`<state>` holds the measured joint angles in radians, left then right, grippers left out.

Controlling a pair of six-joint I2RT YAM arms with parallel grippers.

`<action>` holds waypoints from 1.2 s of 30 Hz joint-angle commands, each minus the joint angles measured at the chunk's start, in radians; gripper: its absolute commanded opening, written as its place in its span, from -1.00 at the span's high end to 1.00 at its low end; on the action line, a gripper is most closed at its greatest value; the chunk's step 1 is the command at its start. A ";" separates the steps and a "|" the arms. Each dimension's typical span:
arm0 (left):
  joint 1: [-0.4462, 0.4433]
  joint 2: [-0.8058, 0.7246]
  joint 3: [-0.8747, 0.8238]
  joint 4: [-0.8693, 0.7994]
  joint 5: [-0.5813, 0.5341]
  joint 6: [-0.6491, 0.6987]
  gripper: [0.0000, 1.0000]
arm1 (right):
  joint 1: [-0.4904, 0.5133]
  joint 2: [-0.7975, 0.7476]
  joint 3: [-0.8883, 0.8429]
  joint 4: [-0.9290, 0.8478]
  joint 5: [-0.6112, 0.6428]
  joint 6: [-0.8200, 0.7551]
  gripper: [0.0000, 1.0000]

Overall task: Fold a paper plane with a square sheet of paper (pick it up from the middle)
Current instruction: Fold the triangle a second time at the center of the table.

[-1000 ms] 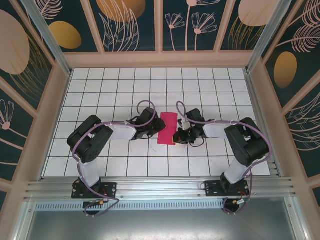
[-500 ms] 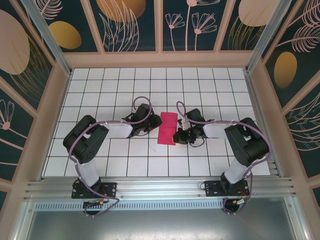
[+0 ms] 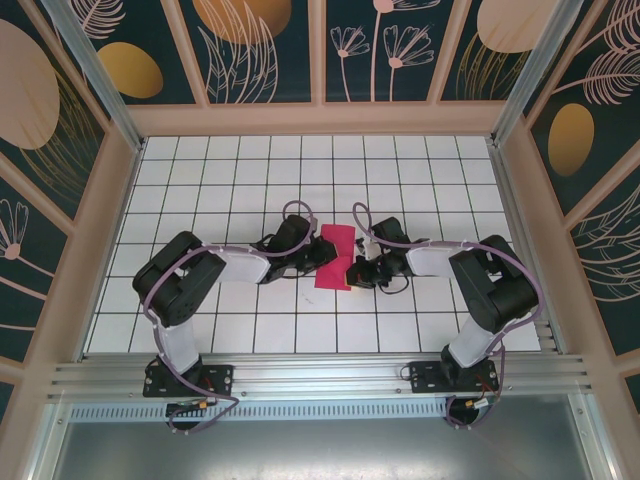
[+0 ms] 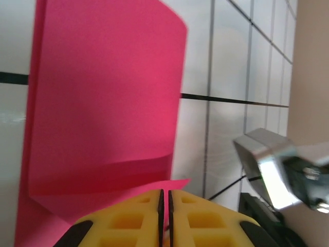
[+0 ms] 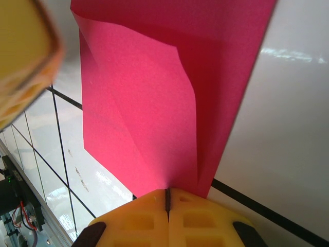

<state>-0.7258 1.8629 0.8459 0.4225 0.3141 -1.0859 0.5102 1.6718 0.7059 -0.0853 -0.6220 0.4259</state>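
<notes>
The left gripper [image 4: 164,193] has swung right onto the folded pink paper sheet [image 4: 103,92] and pinched its edge; the right gripper [image 5: 167,191] clamps the opposite edge.

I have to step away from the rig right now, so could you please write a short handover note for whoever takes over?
Left gripper: fingers shut, apparently pinching a lifted edge of the pink paper sheet.
Right gripper: fingers shut on the sheet's opposite edge, where a crease runs in.
Sheet: mid-table on the white grid table, between the two grippers.
Done: early folding; a flap lies over the sheet, which looks like a narrow rectangle from above.
Left: the remaining folds; no pointed plane shape yet.
</notes>
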 commanded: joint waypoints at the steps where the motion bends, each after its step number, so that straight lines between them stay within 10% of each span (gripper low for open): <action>1: 0.003 0.043 -0.005 0.041 -0.005 -0.012 0.71 | -0.004 -0.003 -0.001 -0.076 0.066 -0.004 0.91; 36: 0.003 0.065 -0.021 -0.036 -0.076 0.017 0.71 | 0.068 0.120 0.173 -0.099 0.069 0.008 0.85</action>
<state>-0.7258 1.9125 0.8375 0.4450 0.2802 -1.0851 0.5667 1.7649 0.8707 -0.1581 -0.5907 0.4286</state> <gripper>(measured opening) 0.145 0.079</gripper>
